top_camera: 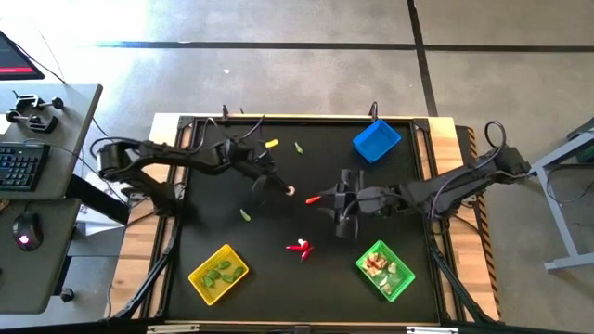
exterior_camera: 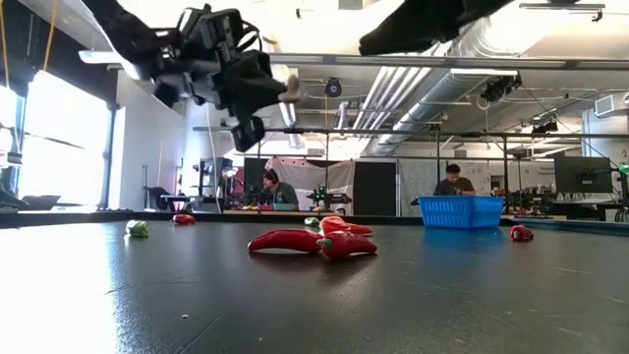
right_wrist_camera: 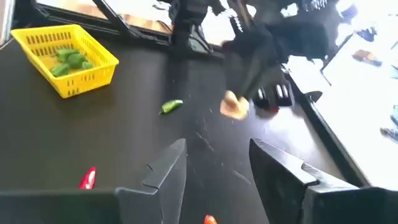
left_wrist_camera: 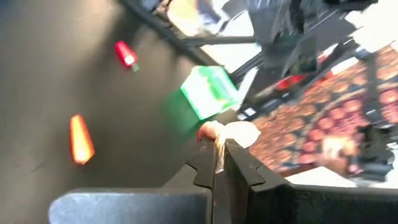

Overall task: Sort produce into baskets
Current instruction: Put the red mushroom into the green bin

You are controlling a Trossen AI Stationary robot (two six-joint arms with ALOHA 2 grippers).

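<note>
My left gripper (top_camera: 283, 190) hangs high over the middle of the black mat, shut on a whitish-pink bulb (left_wrist_camera: 231, 133). That bulb also shows in the low view (exterior_camera: 291, 88) and in the right wrist view (right_wrist_camera: 235, 106). My right gripper (right_wrist_camera: 217, 165) stands open a little to the right of it (top_camera: 332, 206), with nothing between its fingers. Below lie red chili pieces (top_camera: 299, 247), a red piece (top_camera: 314, 199) and a green pod (top_camera: 245, 214). The yellow basket (top_camera: 219, 274) holds green pods. The green basket (top_camera: 385, 269) holds whitish-pink bulbs. The blue basket (top_camera: 376, 141) stands at the far right. My left gripper pinches the bulb's near end (left_wrist_camera: 219, 144) between its two fingertips (left_wrist_camera: 239, 163). Most of the bulb sticks out past them. The fingers come slanting from the table's left, nearly level. The bulb is lifted well clear of the mat.
A yellow piece (top_camera: 272, 143) and a green pod (top_camera: 299, 147) lie near the far edge. The two arms' grippers are close together over the mat's middle. Beyond the table, people sit at desks (exterior_camera: 277, 189). A desk with a keyboard (top_camera: 23, 165) stands to the left.
</note>
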